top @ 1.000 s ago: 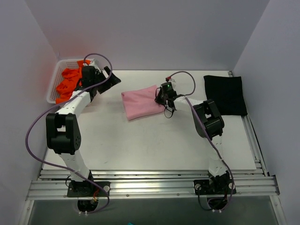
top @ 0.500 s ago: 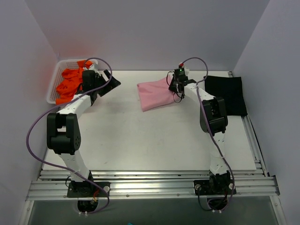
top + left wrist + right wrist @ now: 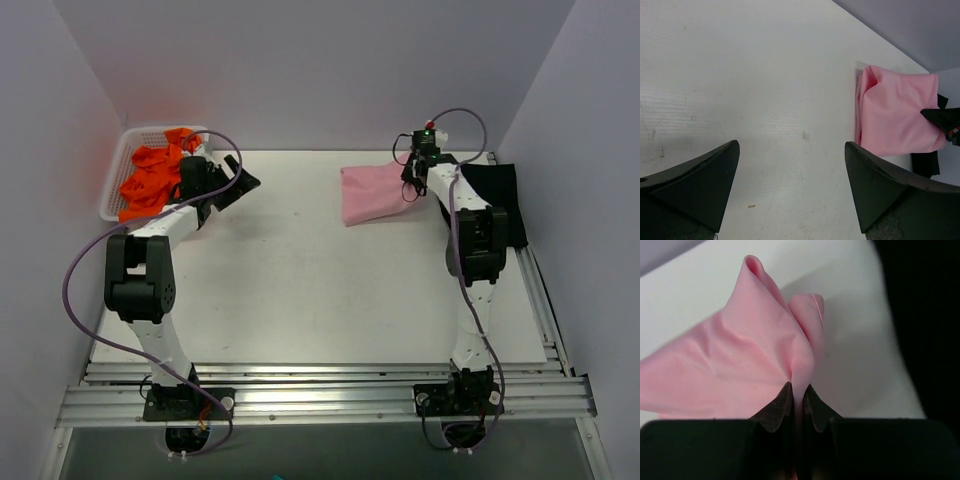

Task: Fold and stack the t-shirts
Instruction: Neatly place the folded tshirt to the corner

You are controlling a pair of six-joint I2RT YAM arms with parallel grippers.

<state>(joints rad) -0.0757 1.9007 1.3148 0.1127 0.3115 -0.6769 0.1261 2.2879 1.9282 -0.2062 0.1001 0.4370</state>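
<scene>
The right pincer (image 3: 797, 392) is pinching the pink shirt (image 3: 375, 195) by its right edge, far right on the worktop (image 3: 300, 280), just beside the black shirt (image 3: 510, 195). The left pincer (image 3: 240, 180) is hanging wide open, holding nothing, beside the far-left basket (image 3: 112, 190) of orange shirts (image 3: 150, 175).

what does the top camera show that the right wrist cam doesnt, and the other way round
Only the top view: the white basket holding the orange t-shirts, and the left tool, open, beside it.
Only the right wrist view: up close, the right tool shut on a raised fold of the pink t-shirt.
Both: the pink t-shirt, the black t-shirt to its right, and the white table.
</scene>
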